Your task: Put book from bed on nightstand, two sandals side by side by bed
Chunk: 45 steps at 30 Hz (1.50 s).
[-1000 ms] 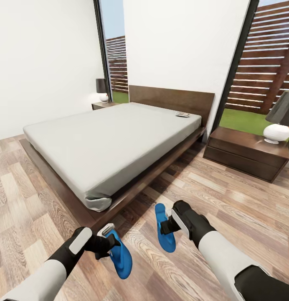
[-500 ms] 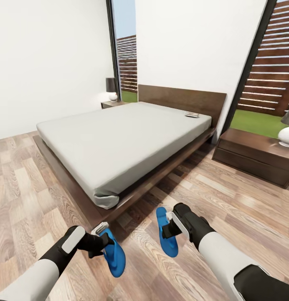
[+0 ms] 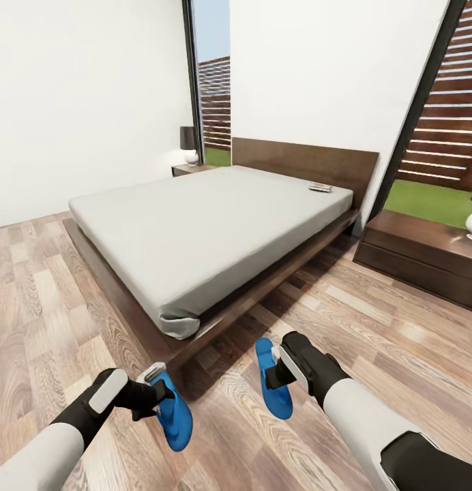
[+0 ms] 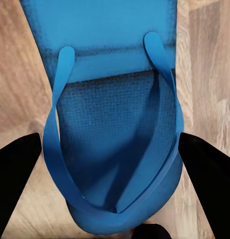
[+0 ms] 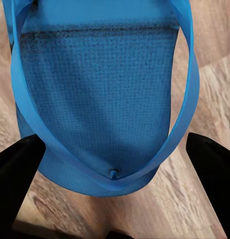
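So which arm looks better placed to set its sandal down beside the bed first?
Probably the left. Its gripper holds a sandal just off the bed frame's near corner, low over the floor. The right gripper carries the other sandal slightly farther out.

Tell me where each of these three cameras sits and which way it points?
Head view: on the robot's head, looking forward and down at the bed, the wood floor and both arms, each with a blue sandal at its end effector: left end effector, right end effector.
Left wrist view: near the left end effector, looking along its dark fingers at the left sandal.
Right wrist view: likewise on the right arm, fingers flanking the right sandal.
Shared: each sandal shows in the head view too, left sandal, right sandal.
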Motion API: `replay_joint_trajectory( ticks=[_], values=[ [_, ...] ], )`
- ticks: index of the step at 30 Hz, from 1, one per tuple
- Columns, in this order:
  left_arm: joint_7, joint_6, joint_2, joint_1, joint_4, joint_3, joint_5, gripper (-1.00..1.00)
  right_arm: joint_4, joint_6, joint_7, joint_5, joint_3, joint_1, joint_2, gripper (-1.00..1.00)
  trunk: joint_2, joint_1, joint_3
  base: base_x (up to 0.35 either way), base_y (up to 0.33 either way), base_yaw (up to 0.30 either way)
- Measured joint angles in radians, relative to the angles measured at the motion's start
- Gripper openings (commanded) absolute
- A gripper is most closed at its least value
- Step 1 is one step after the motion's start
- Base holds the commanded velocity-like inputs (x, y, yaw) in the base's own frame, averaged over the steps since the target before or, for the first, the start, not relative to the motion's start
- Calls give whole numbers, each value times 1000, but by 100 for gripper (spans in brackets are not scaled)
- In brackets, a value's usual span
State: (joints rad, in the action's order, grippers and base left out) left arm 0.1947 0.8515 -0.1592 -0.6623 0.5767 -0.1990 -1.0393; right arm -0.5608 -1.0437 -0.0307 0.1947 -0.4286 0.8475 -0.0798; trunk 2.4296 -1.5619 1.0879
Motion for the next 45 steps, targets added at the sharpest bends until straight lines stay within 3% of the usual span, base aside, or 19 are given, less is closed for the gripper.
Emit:
replay_joint_trajectory(
  ticks=[5, 10, 32, 45],
  values=[
    [0, 0, -33, 0, 0, 0, 1, -100, 0, 0, 6, 0, 0, 0, 0, -100, 0, 0, 0, 0, 0, 0],
    [0, 0, -41, 0, 0, 0, -5, -100, 20, 0, 8, -2, -1, 0, -2, -100, 0, 0, 1, 0, 0, 80],
    [-34, -7, -42, -1, -3, 2, -2, -100, 34, 0, 9, -2, -1, 0, -2, -100, 0, 0, 13, 3, -1, 229],
    [-36, -10, -41, 0, -6, 2, 0, -100, 35, 0, 7, 0, 3, 0, -1, -100, 0, 0, 15, 128, -106, 25]
  ],
)
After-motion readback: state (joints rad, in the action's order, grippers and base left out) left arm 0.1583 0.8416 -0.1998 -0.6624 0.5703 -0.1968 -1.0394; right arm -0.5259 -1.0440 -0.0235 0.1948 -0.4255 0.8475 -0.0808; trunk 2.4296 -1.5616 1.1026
